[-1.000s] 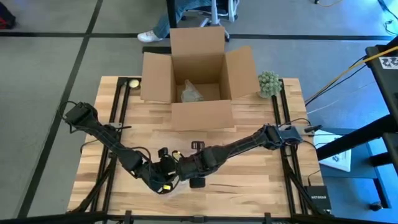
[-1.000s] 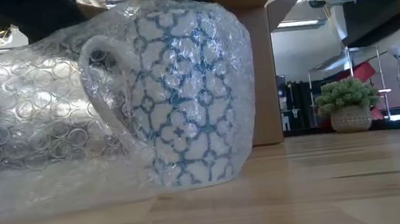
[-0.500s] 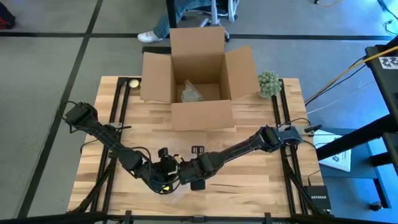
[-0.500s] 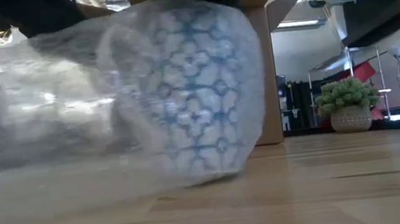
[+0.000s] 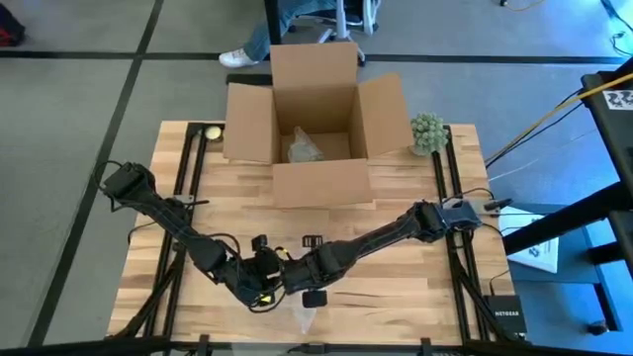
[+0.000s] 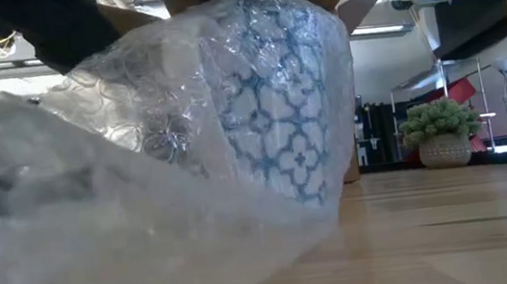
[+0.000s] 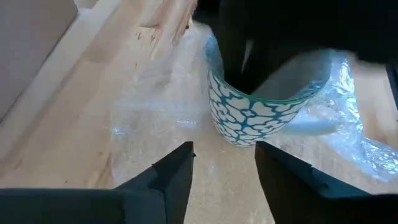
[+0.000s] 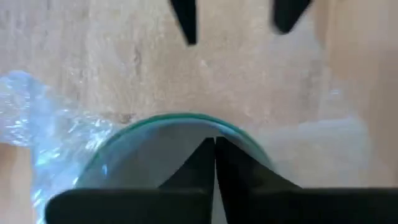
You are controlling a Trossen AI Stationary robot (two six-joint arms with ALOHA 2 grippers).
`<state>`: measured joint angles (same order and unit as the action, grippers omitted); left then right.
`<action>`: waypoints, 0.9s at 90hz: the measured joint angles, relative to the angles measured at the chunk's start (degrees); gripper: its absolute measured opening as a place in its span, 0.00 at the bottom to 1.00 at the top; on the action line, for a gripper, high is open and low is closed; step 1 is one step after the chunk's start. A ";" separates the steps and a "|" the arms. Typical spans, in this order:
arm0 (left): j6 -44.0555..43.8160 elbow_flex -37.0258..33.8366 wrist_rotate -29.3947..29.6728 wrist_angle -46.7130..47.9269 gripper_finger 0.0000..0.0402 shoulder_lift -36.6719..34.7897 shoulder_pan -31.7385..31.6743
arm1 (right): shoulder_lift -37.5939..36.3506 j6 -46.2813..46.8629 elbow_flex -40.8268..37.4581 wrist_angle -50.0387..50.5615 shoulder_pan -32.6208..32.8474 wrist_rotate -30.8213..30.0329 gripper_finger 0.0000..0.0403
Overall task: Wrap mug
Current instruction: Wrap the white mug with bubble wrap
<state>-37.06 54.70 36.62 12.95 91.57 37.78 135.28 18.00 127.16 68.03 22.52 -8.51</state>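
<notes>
A white mug [image 7: 249, 121] with a blue lattice pattern stands tilted on a sheet of bubble wrap [image 7: 155, 106] near the table's front edge. The wrap is heaped up around the mug [image 6: 279, 110] in the low view [image 6: 101, 238]. My right gripper [image 8: 214, 146] hangs over the mug, shut, with its fingers reaching down into the mug's mouth. My left gripper [image 7: 224, 165] lies low beside the mug, open, its fingers pointing at the mug's base without touching it. In the high view both grippers [image 5: 287, 279] cover the mug. My right gripper comes from above with its shut fingers [image 7: 242, 59] inside the mug's mouth, just behind the rim [image 8: 177, 118]. The fingers lie close to the inner wall; whether they press on it is hidden. The mug leans, with its base on the bubble wrap.
An open cardboard box [image 5: 316, 109] with a wrapped item inside stands at the far middle. A small potted plant [image 5: 428, 132] is to its right and a small ball [image 5: 211, 132] to its left. A little black part of my right gripper juts out over the wood toward the box.
The mug has slid toward the table's near edge, turned so that its handle no longer faces the low camera, and tipped. The bubble wrap has bunched up in front of it and now sticks out past the grippers. My right gripper has moved slightly toward the near edge.
</notes>
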 joint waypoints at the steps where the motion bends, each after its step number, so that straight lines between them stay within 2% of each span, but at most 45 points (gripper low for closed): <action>1: 0.00 0.00 0.00 -0.01 0.39 0.00 0.00 | 0.00 -0.03 0.43 0.57 0.00 -0.01 0.00; 19: 0.00 0.00 -0.69 0.11 0.39 0.00 0.00 | -0.05 -0.28 7.76 9.36 0.47 -0.53 0.00; 32: -0.03 0.00 -3.85 0.26 0.39 0.00 0.00 | -2.07 0.59 6.27 13.12 1.98 -1.74 0.00; 48: -2.01 0.04 -8.98 2.64 0.39 -0.45 0.04 | -5.33 5.48 6.23 18.81 5.30 -9.52 0.00; 58: -6.01 0.04 -12.10 7.51 0.39 -1.41 0.23 | -7.17 7.89 6.23 18.96 7.35 -10.98 0.00; 68: -11.44 0.04 -14.12 13.43 0.39 -2.28 1.15 | -7.76 10.48 6.23 19.52 9.72 -14.93 0.00; 81: -22.08 0.04 -18.18 20.84 0.39 -2.45 3.31 | -7.87 15.01 5.11 21.09 12.70 -20.15 0.00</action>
<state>-59.14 54.74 18.45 33.79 89.12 41.09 127.42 33.01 132.27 89.12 35.22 -28.66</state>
